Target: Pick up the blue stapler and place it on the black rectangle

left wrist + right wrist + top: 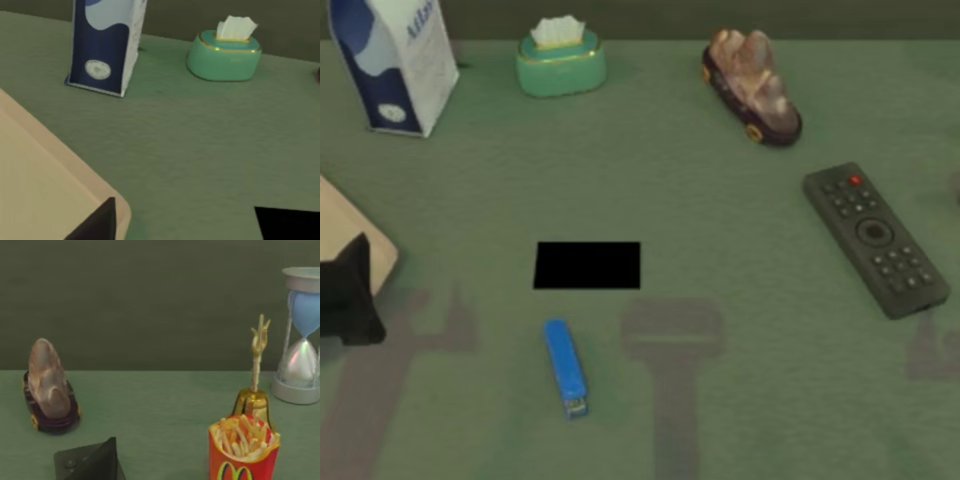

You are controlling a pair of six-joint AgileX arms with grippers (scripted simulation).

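Starting from the table (740,200): you have green felt with clutter along the far edge and the right side, and none of it is in your path. The black rectangle (587,265) lies flat near the middle, long side across the table, nothing on it. It also shows at the edge of the left wrist view (290,224).

The blue stapler (565,367) lies just on the near side of the rectangle, slightly to its left, close but apart. It's a narrow bright-blue bar, silvery tip at the near end, and its long axis runs roughly at right angles to the rectangle's long side, slightly tilted.

Left gripper (348,290) sits at the left edge over a tan board (360,240), holding nothing; I cannot tell how far its fingers are spread. The right gripper isn't in the top view.

My call for the pick:
- Use the left arm, since it's nearer.
- Come straight down over the stapler's middle, with the jaws across the narrow width.
- Rotate it about a quarter turn before setting it down, so it lies along the rectangle.
- Lift only a little; the carry is short.
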